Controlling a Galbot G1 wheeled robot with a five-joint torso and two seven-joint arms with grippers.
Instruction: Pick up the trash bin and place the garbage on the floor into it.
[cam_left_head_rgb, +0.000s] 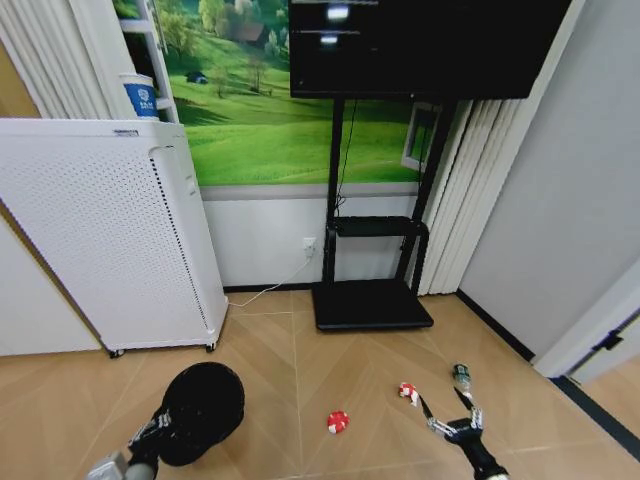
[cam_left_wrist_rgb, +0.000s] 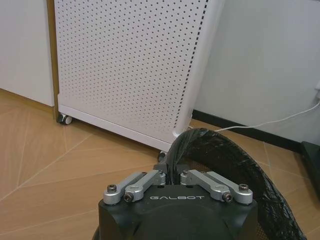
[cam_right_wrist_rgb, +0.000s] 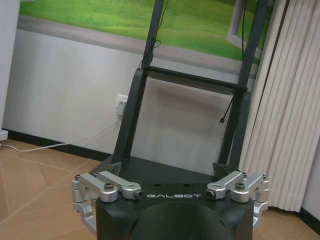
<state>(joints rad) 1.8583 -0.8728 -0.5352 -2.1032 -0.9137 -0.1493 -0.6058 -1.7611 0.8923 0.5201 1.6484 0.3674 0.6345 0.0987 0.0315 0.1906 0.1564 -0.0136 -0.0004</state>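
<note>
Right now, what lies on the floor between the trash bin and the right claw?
In the head view, two red-and-white wrappers lie between the trash bin and the right claw.

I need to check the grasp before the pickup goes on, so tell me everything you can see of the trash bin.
The trash bin is small, round and black, lined with a crinkled glossy black bag folded over its rim. It sits low on the robot's left, before the white perforated appliance. The left gripper is shut on its near rim, fingers pinching the bagged edge. From the head view its mouth looks dark; contents cannot be told, nor whether it rests on the floor.
</note>
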